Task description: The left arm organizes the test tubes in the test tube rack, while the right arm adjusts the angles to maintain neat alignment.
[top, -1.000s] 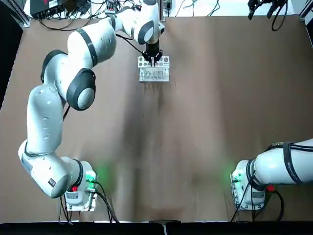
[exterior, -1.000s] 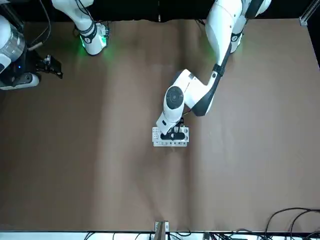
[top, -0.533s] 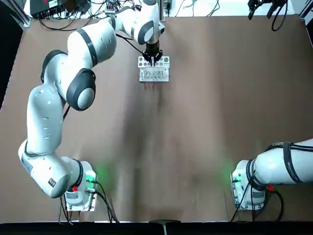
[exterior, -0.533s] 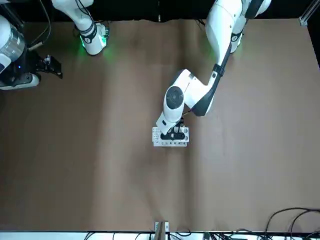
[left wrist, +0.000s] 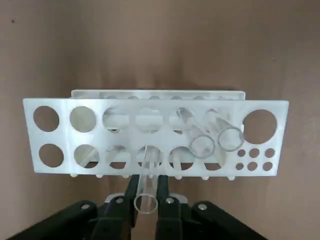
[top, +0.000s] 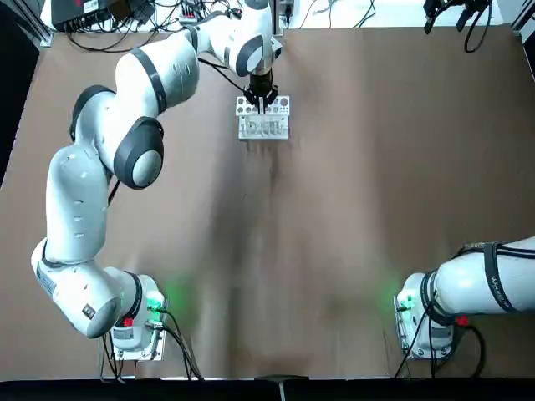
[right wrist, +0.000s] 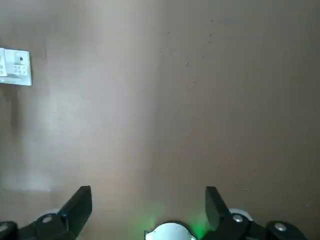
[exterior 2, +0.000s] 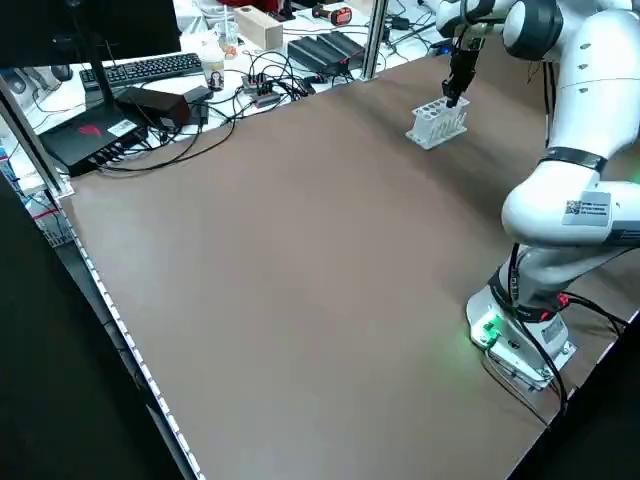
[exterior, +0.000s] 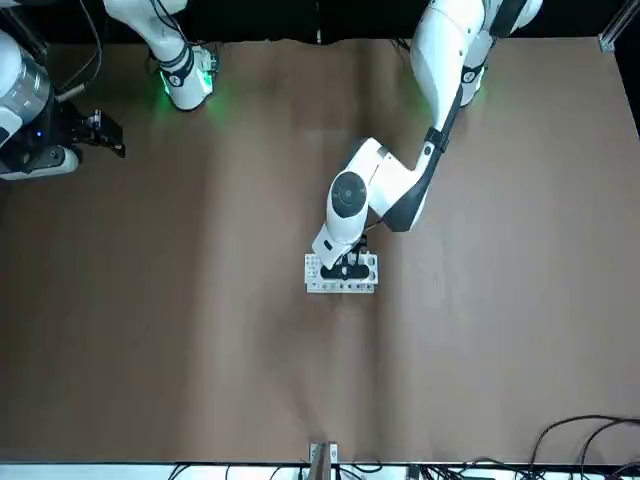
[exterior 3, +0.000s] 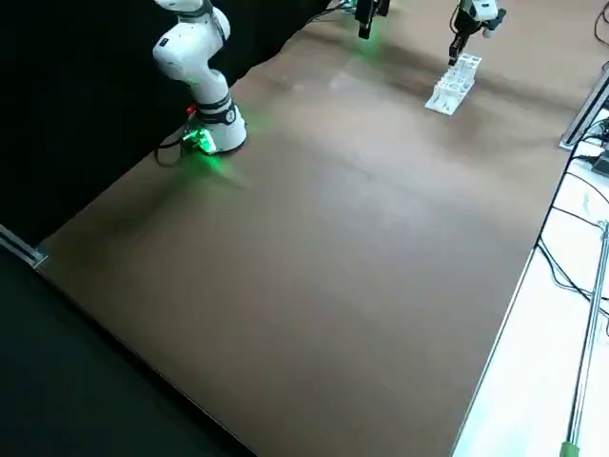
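Observation:
The white test tube rack (top: 263, 119) stands at the table's far middle, also seen in the front view (exterior: 340, 276) and left side view (exterior 2: 438, 122). My left gripper (top: 262, 99) hangs right over it. In the left wrist view the left gripper (left wrist: 147, 187) is shut on a clear test tube (left wrist: 148, 167) whose lower end enters a hole in the rack's (left wrist: 65, 136) near row. Two more test tubes (left wrist: 201, 143) lean in holes beside it. The right gripper (right wrist: 148, 205) is open, held high at the far right, away from its arm's base (top: 422, 322).
Beyond the table's far edge lie cables, a keyboard (exterior 2: 140, 68), a black box (exterior 2: 95, 135) and a metal post (exterior 2: 375, 35). The left arm's base (top: 138, 322) sits at the near left. A wide stretch of brown table (top: 334, 209) lies between the rack and the bases.

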